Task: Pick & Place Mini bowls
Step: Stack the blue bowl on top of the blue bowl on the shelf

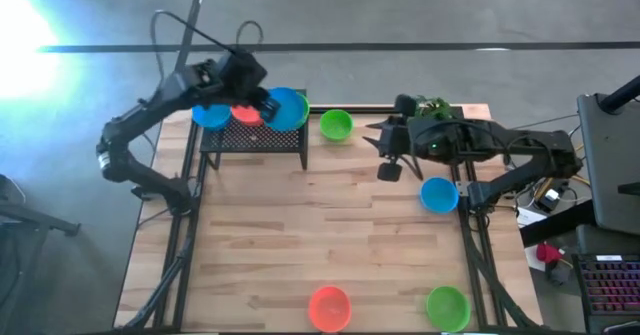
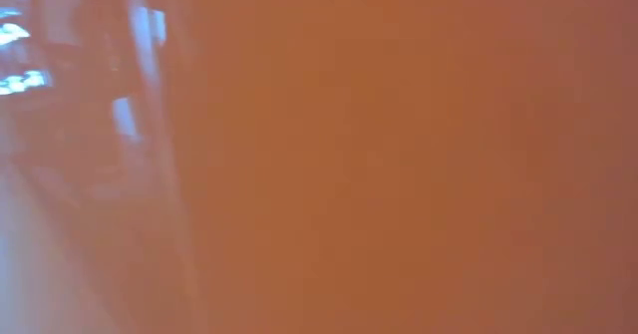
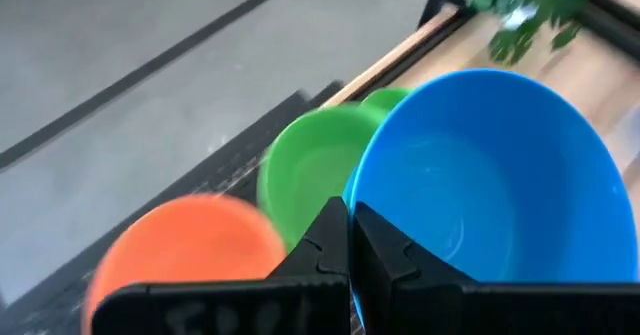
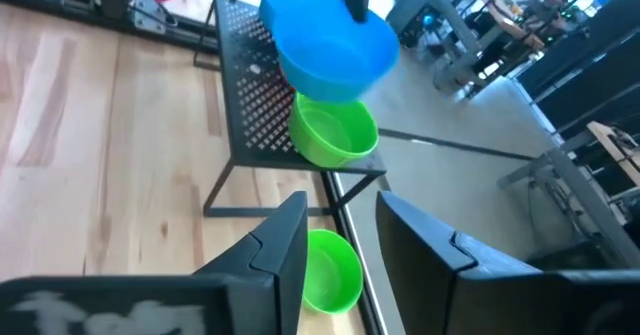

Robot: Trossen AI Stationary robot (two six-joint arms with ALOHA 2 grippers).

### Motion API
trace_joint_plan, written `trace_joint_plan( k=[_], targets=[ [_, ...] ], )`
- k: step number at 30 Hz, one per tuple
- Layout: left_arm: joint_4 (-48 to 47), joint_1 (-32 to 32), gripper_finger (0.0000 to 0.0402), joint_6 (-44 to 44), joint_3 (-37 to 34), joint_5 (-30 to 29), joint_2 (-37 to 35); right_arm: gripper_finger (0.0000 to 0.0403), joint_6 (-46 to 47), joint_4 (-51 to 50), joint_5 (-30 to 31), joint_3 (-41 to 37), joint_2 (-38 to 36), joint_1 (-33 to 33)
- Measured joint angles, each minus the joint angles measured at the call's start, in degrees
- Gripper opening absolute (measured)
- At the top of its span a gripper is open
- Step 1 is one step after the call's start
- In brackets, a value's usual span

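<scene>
Holding a blue bowl (image 1: pixel 288 108) by its rim, jaws pinched shut on it, the left gripper (image 1: pixel 262 102) hangs over the mesh stand (image 1: pixel 255 135), above a green bowl (image 3: pixel 315 170) already on it. The thin rim grip could slip and drop the bowl crooked or off the stand's edge. The right gripper (image 4: pixel 340 240) hovers near the table's far edge, jaws apart, empty. From above I count three blue, three green, two orange-red bowls; the low view is blocked.
</scene>
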Motion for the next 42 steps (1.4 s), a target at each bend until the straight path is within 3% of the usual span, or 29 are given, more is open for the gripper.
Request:
trace_joint_plan(
  k=[8, 19, 34, 42],
  targets=[
    [-9.2, 8.2, 0.0000, 8.3, 0.0, 6.0, -5.8, 0.0112, -0.5, -0.2, 0.0, -0.1, -0.9, 0.0],
    [-23.0, 13.2, 0.0000, 16.4, 0.0, 5.3, -8.3, 0.0101, -0.7, -0.2, -0.2, -0.2, -0.5, 0.0],
    [-25.5, 14.6, 0.0000, 8.8, 0.0, -18.3, -7.9, 0.0082, -0.4, -0.2, -2.8, -0.2, -0.5, 0.0],
    [-25.5, 14.8, 0.0000, -2.2, -2.3, -22.8, -7.9, 0.0084, -0.4, -0.2, -2.8, -0.3, -0.5, 0.0]
  ],
)
